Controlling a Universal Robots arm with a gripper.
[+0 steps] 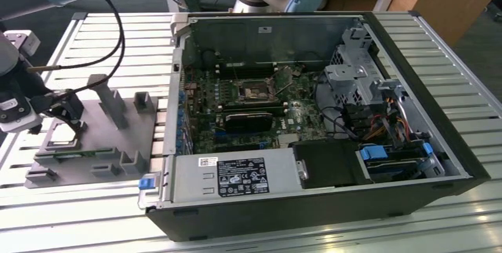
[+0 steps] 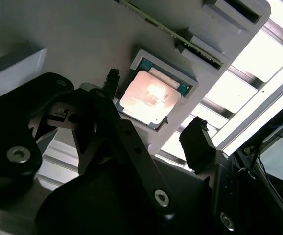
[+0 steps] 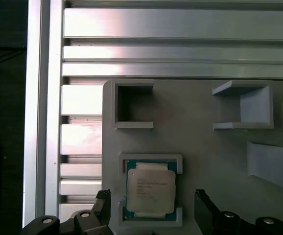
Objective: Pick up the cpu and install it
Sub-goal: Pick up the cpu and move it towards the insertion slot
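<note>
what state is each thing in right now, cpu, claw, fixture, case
small flat square silvery-topped cpu: seated flat in its recess on the fixture, not gripped
black two-fingered claw: open, one finger on either side of the cpu, apart from it
grey plastic fixture: lying flat on the slatted metal table
large black computer case: on its side, open at the top, green motherboard exposed

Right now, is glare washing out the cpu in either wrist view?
Second wrist view: yes, warm glare blows out the metal top of the cpu, and the table slats beside it are white. First wrist view: the cpu is evenly lit; only the table slats glare.
</note>
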